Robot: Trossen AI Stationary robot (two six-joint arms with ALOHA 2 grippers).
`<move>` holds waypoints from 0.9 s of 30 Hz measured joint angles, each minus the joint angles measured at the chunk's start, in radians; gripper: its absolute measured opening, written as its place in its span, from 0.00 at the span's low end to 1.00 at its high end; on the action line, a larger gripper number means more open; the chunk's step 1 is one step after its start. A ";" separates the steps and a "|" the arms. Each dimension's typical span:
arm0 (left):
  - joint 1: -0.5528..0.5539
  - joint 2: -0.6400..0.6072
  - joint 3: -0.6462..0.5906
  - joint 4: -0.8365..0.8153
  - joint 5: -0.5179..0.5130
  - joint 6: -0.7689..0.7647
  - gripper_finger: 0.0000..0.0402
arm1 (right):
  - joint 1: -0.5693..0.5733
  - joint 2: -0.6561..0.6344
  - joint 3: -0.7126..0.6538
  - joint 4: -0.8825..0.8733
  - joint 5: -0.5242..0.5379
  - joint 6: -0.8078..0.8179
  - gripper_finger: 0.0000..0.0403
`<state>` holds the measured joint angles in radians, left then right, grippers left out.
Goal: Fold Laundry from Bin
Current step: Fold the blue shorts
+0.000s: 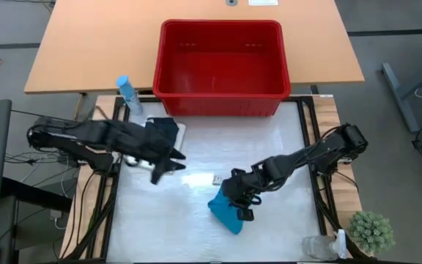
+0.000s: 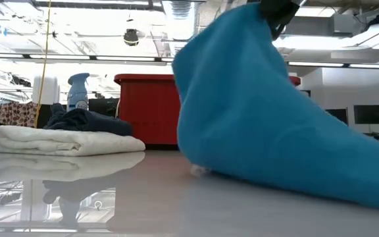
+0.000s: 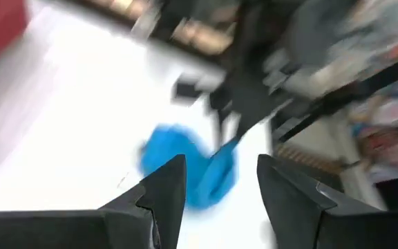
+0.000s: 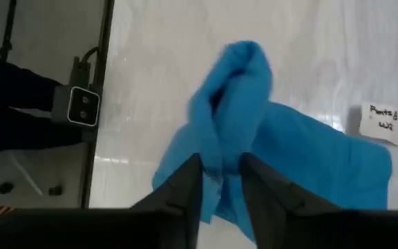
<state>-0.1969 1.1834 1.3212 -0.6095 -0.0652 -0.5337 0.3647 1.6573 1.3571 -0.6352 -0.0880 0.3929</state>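
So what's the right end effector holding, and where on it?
The right end effector pinches a raised fold of the teal cloth; the rest drapes on the table.

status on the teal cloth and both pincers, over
Right pincer pinching teal cloth at mid-table. Left pincer open, empty. White and navy pieces stacked aside. Red bin empty.

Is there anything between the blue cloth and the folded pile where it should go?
Nothing visible. The teal cloth, pinched by the right gripper, has bare table between it and the folded pile; only the left gripper hovers above.
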 joint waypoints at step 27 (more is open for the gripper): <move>-0.103 0.499 0.000 0.396 0.026 0.049 0.42 | 0.211 0.099 -0.004 -0.371 0.571 1.160 0.51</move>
<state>-0.2996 1.6825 1.3209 -0.2131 -0.0395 -0.4843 0.5756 1.7561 1.3535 -1.0066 0.4835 1.5532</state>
